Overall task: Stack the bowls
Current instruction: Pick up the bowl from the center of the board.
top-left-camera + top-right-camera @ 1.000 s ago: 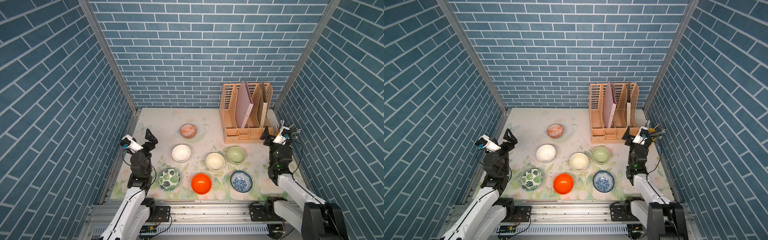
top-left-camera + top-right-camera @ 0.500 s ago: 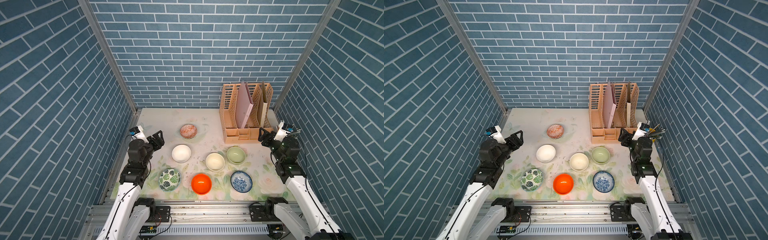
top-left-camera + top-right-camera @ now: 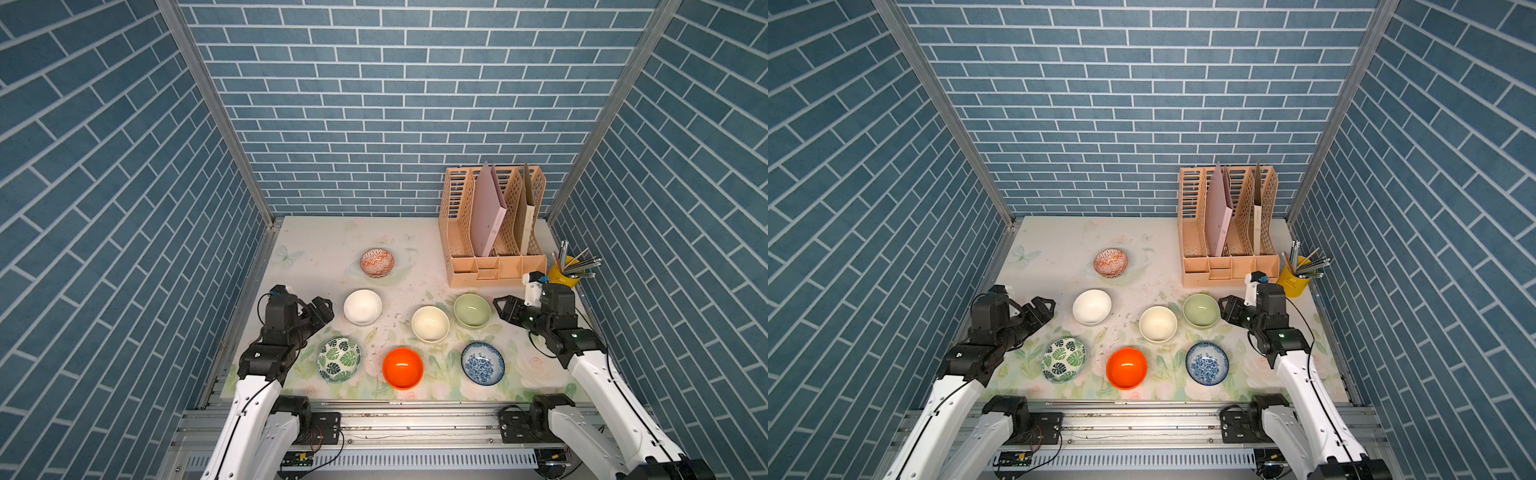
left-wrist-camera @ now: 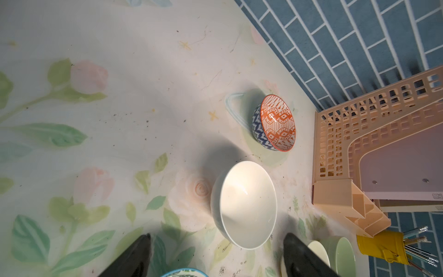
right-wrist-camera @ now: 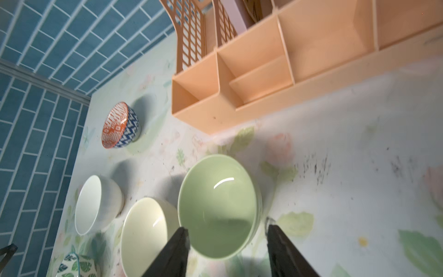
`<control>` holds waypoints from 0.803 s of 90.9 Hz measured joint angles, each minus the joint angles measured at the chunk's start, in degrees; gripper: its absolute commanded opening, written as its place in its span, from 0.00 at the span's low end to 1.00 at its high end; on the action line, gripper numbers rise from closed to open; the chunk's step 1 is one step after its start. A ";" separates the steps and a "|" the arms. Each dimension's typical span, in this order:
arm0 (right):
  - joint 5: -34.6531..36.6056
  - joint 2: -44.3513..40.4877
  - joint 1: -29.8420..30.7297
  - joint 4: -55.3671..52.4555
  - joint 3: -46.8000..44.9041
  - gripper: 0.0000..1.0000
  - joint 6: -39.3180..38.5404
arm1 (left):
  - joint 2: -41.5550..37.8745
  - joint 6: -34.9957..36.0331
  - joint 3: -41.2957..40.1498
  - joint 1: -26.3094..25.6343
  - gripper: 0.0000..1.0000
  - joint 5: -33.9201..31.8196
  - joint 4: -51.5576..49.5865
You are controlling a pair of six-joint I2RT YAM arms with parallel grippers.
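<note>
green bowl (image 5: 215, 206): we see smooth glossy glaze, bright highlight | orange bowl (image 3: 402, 368): glossy as well | white bowl (image 4: 247, 206): smooth, softer sheen | tabletop (image 5: 359, 156): matt printed surface, we note dark scuffs and specks | organizer (image 5: 323, 36): matt peach plastic, perforated sides | rail (image 3: 415, 419): bare grey metal, dull shine | walls (image 3: 374, 104): matt brick print, to our eyes

Light comes down evenly from overhead, so both top views are bright and crisp, though the brick walls (image 3: 124, 208) splay outward toward the edges. The orange bowl (image 3: 402, 368) carries a small white glint, and so does the pale green bowl (image 5: 217, 206). On the wrist cameras the bowls throw soft grey shadows across the table (image 4: 119, 96). The right wrist picture is fairly sharp, including over the peach organizer (image 5: 311, 60). The left gripper (image 4: 217, 237) shows only as dark, fuzzy wedges, out of focus.
</note>
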 measured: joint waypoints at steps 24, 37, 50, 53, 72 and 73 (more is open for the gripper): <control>-0.83 -0.81 3.39 -10.05 -0.22 0.56 1.40 | -0.87 -0.17 0.26 0.00 0.92 -0.70 -4.48; -0.02 -1.11 6.67 -12.81 -0.74 0.55 3.10 | -0.85 -0.17 1.53 0.00 0.92 -2.16 -6.73; 1.73 -1.11 8.85 -16.15 -1.18 0.55 4.50 | -0.87 -0.24 2.84 0.00 0.93 -3.69 -8.28; 2.16 -1.22 9.14 -16.96 -1.20 0.55 4.61 | -0.92 -0.39 2.86 0.00 0.93 -3.93 -8.61; 5.27 -3.61 9.84 -21.07 -1.27 0.55 6.08 | -0.35 -0.70 2.86 0.00 0.94 -5.01 -9.99; 5.29 -3.63 9.86 -21.29 -1.27 0.55 6.08 | -0.28 -0.72 2.86 0.00 0.94 -5.01 -10.03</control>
